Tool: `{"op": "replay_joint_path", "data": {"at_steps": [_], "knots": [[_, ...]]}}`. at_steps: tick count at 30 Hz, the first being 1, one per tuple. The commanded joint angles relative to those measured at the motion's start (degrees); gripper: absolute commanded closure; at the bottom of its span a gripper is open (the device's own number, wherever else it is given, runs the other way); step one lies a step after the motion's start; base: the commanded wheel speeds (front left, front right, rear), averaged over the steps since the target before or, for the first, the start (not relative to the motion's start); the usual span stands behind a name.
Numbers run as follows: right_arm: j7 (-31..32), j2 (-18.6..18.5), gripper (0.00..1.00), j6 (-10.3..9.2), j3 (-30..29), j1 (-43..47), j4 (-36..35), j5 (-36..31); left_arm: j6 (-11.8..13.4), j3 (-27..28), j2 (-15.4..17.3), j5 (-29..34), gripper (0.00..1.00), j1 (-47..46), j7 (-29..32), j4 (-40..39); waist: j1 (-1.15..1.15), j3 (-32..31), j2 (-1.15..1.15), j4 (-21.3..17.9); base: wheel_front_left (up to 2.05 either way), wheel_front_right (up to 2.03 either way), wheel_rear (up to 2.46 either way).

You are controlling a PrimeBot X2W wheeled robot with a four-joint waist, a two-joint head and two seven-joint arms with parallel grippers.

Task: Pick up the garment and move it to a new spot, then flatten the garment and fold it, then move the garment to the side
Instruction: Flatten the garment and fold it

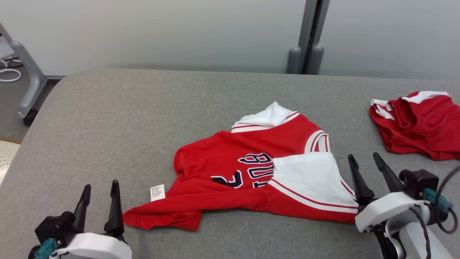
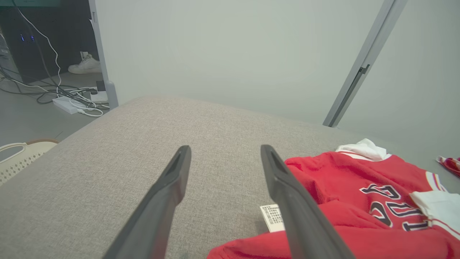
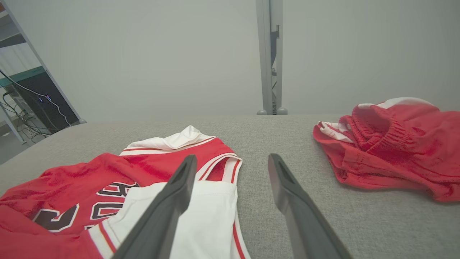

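The garment [image 1: 251,169] is a red jersey with white sleeves and dark lettering, lying crumpled in the middle of the grey padded table [image 1: 143,108]. A white label [image 1: 157,192] sticks out at its left side. In the left wrist view the garment [image 2: 359,201] lies to the right of the fingers; in the right wrist view the garment [image 3: 118,190] lies to the left. My left gripper [image 1: 100,192] stands open near the table's front left, left of the jersey's hem. My right gripper [image 1: 363,161] stands open just right of the white sleeve. Neither holds anything.
A second red piece of clothing [image 1: 417,124] with white trim lies bunched at the table's right edge, also visible as red clothing [image 3: 391,144] in the right wrist view. A grey post [image 1: 309,36] stands behind the table. A pale basket [image 2: 21,154] and cables [image 2: 72,100] are on the floor at left.
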Motion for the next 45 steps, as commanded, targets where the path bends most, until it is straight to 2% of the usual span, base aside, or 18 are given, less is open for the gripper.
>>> {"op": "replay_joint_path", "data": {"at_steps": [1,8,13,20,29,30,31,32,34,36,39,41,42,45], "knots": [[-0.3,-1.0,0.0,0.02,1.1,-1.8,2.2,0.9,-0.6,0.1,-0.3,0.6,0.0,-0.8,-0.1,0.4,0.0,0.4,0.0,0.9,0.0,0.0,0.0],[1.0,-2.7,0.0,0.02,7.4,-9.4,14.5,8.1,-2.1,0.2,-1.3,1.6,0.0,-1.9,-0.1,1.5,0.0,2.1,0.0,3.8,0.0,0.0,0.0],[2.5,-3.8,0.0,0.02,11.7,-13.2,20.4,14.0,-3.0,0.6,-2.2,2.3,0.0,-3.0,-0.1,2.2,0.0,3.3,0.0,5.7,0.0,0.0,0.0],[5.7,-4.2,0.0,0.02,14.4,-16.8,26.9,20.0,-4.2,1.4,-3.3,3.1,0.0,-3.8,-0.1,3.2,0.0,4.6,0.0,7.1,0.0,0.0,0.0],[5.5,-3.9,0.0,0.02,16.3,-19.4,31.6,22.7,-5.1,2.5,-4.3,4.4,0.0,-4.0,-0.1,4.2,0.0,5.0,0.0,7.4,0.0,0.0,0.0],[5.3,-3.9,0.05,0.02,16.6,-19.4,31.8,23.0,-5.2,2.6,-4.3,4.6,0.0,-4.0,-0.1,4.3,0.0,5.0,0.0,7.4,0.0,0.0,0.0],[5.3,-3.9,0.29,0.02,16.8,-19.5,31.9,23.3,-5.3,2.7,-4.3,4.6,0.0,-3.9,-0.1,4.4,0.0,5.0,0.0,7.3,0.0,0.0,0.0],[5.2,-3.8,0.59,0.02,17.1,-19.5,32.1,23.6,-5.3,2.9,-4.4,4.7,0.0,-3.9,-0.1,4.5,0.0,5.0,0.0,7.2,0.0,0.0,0.0],[4.9,-3.8,0.93,0.02,17.9,-19.6,32.4,24.2,-5.7,3.1,-4.4,4.9,0.0,-3.8,-0.1,4.8,0.0,4.9,0.0,7.1,0.0,0.0,0.0],[4.5,-4.0,0.95,0.02,18.4,-19.7,32.7,24.7,-5.9,3.3,-4.5,5.1,0.0,-3.9,-0.1,4.9,0.0,4.9,0.0,6.9,0.0,0.0,0.0],[3.3,-4.2,0.87,0.02,18.9,-19.9,32.8,25.4,-6.2,3.6,-4.6,5.4,0.0,-3.8,-0.1,5.1,0.0,4.8,0.0,6.7,0.0,0.0,0.0],[2.3,-4.4,0.92,0.02,19.3,-20.0,32.8,25.7,-6.3,3.8,-4.7,5.5,0.0,-3.7,-0.1,5.2,0.0,4.7,0.0,6.5,0.0,0.0,0.0],[1.9,-4.5,0.98,0.02,19.3,-20.2,32.8,25.9,-6.4,3.8,-4.7,5.6,0.0,-3.7,-0.1,5.3,0.0,4.7,0.0,6.4,0.0,0.0,0.0],[0.7,-4.9,1.0,0.02,19.4,-20.4,32.7,26.0,-6.7,3.9,-4.9,5.7,0.0,-3.7,-0.1,5.5,0.0,4.6,0.0,6.3,0.0,0.0,0.0]]}}
